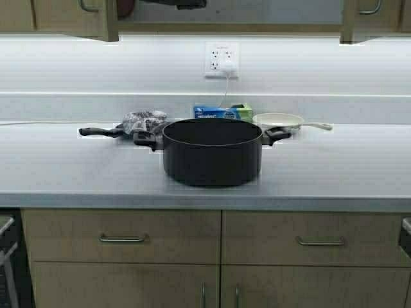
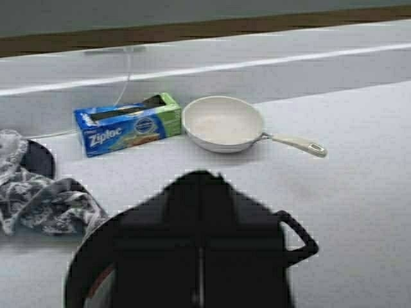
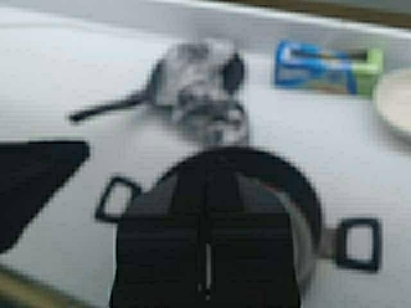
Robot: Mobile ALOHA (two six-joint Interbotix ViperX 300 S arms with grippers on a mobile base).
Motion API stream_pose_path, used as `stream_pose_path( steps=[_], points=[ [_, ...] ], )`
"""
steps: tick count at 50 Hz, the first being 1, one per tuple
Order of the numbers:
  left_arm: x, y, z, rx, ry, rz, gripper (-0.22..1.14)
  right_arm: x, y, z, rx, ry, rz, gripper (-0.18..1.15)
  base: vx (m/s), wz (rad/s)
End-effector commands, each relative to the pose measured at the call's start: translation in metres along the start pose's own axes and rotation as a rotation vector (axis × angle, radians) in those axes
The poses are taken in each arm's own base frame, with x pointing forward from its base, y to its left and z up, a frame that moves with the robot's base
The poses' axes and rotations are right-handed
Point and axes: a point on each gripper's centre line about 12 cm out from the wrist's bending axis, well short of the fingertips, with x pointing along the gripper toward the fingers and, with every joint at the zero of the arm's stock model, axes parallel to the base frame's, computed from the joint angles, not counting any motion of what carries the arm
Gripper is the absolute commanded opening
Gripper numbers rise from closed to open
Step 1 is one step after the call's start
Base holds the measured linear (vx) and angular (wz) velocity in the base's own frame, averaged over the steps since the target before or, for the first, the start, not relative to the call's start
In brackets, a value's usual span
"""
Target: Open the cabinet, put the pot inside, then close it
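Observation:
The black pot (image 1: 212,154) stands on the counter in the middle, lidless, with a short handle on each side. The cabinet (image 1: 257,13) hangs above at the top edge of the high view. Its two tan doors (image 1: 106,19) stand swung out edge-on and the pale grey interior shows between them. Only my left gripper shows in the high view, at the top edge. My left gripper (image 2: 200,178) is shut and empty above the pot (image 2: 298,239), over its rim. My right gripper (image 3: 209,157) is shut and empty above the pot (image 3: 286,176), covering much of it.
A long-handled black pan with a grey cloth (image 1: 142,122) lies behind the pot at the left. A blue and green Ziploc box (image 1: 221,112) and a small white frying pan (image 1: 279,120) stand behind it. A wall socket (image 1: 221,59) is above, and drawers (image 1: 122,237) are below the counter.

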Motion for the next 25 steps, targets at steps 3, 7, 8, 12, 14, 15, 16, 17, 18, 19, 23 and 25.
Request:
stream_pose_path(
  steps=[3,7,8,12,14,15,16,17,18,19,23,25],
  points=[
    [-0.012,0.021,0.016,-0.008,-0.026,0.036,0.03,-0.015,-0.017,0.011,0.009,-0.024,-0.033,0.07,0.01,0.01],
    [-0.020,0.029,0.013,-0.005,-0.016,0.051,0.03,-0.022,-0.026,0.006,0.015,-0.018,-0.054,0.07,0.01,0.00],
    [-0.022,0.031,0.012,-0.004,-0.013,0.055,0.03,-0.024,-0.029,0.005,0.016,-0.017,-0.062,0.07,0.01,0.00],
    [-0.029,0.040,0.010,-0.003,-0.005,0.073,0.03,-0.033,-0.039,0.002,0.023,-0.015,-0.088,0.07,0.00,0.00],
    [-0.032,0.044,0.009,-0.004,-0.001,0.081,0.03,-0.037,-0.043,0.001,0.026,-0.017,-0.099,0.07,0.00,0.00],
    [-0.034,0.046,0.009,-0.003,-0.002,0.085,0.03,-0.039,-0.045,0.000,0.028,-0.016,-0.103,0.07,0.00,0.00],
    [-0.036,0.049,0.009,-0.002,0.000,0.090,0.03,-0.041,-0.046,0.000,0.029,-0.016,-0.106,0.07,0.00,0.00],
    [-0.037,0.050,0.009,-0.003,0.000,0.094,0.03,-0.042,-0.046,-0.001,0.029,-0.017,-0.107,0.07,0.00,0.00],
    [-0.039,0.052,0.009,-0.004,-0.002,0.098,0.03,-0.044,-0.046,-0.001,0.028,-0.018,-0.107,0.07,0.00,0.00],
    [-0.041,0.053,0.009,-0.004,-0.001,0.098,0.03,-0.045,-0.046,-0.002,0.030,-0.017,-0.108,0.07,0.00,0.00],
    [-0.048,0.053,0.012,-0.006,-0.008,0.098,0.03,-0.051,-0.044,-0.002,0.027,-0.018,-0.105,0.07,0.00,0.00],
    [-0.052,0.052,0.015,-0.010,-0.014,0.095,0.03,-0.054,-0.043,-0.002,0.031,-0.020,-0.100,0.07,0.00,0.00]
  ],
)
